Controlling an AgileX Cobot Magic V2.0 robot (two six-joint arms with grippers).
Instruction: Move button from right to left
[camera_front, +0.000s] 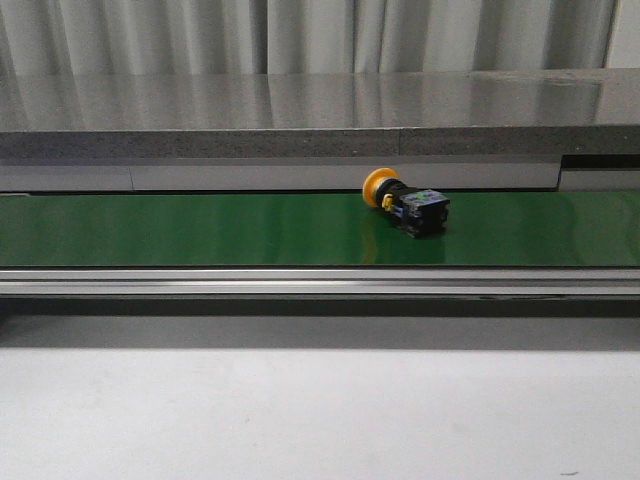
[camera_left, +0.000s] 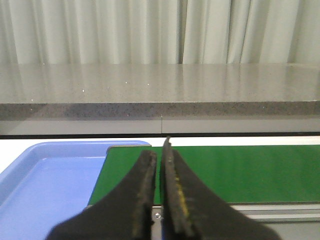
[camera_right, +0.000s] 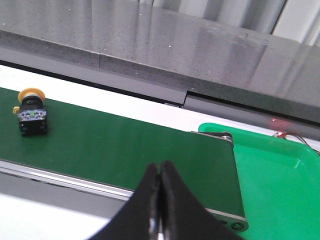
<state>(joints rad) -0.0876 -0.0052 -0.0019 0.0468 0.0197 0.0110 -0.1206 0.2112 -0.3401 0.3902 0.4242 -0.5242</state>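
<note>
The button (camera_front: 406, 203) lies on its side on the green belt (camera_front: 200, 228), a little right of the middle in the front view and close to the belt's far edge. Its long axis runs at a slant across the belt: the round orange-yellow mushroom cap points back and to the left, toward the grey stone-like counter (camera_front: 300, 110), while the black blocky body with its blue and yellow bits comes forward and to the right. From the right wrist view the button (camera_right: 31, 112) shows its square rear face, cap away from the camera.

The belt is smooth and slightly glossy — a faint reflection sits under the button — and a brushed metal rail (camera_front: 300, 282) runs along its near side. The counter behind is speckled, polished on top, with pale pleated curtains (camera_front: 300, 35) beyond.

The left gripper (camera_left: 159, 160) has its dark, tapered fingers nearly together (only a thin slit between them), holding nothing, above the belt's left end beside a blue plastic tray (camera_left: 30, 200). The right gripper (camera_right: 160, 172) is pressed closed, also bare, near a green tray (camera_right: 280, 190) — well apart from the button.
</note>
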